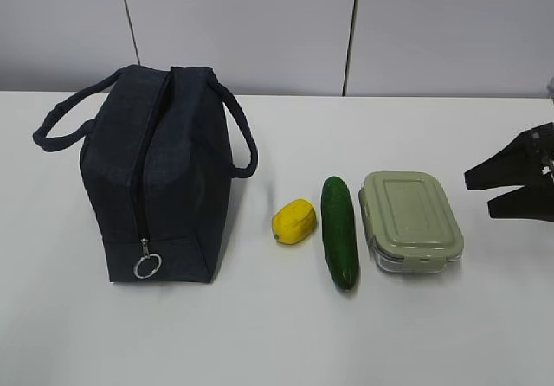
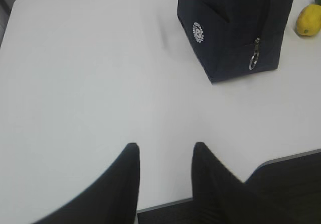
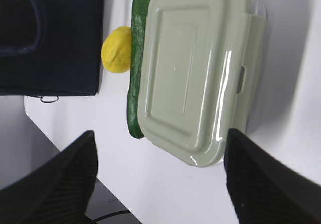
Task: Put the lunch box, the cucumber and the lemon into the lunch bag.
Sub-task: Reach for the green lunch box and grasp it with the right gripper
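Right tool hangs agape beside the lunch box.

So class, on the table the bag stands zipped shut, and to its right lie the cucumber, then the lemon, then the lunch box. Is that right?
Not quite: the order is wrong. The exterior view shows the lemon nearest the lunch bag, then the cucumber, then the lunch box. The bag is also unzipped, not zipped shut.

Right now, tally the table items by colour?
Navy: 1, lunch bag
Yellow: 1, lemon
Dark green: 1, cucumber
Sage green lid: 1, lunch box
Total: 4
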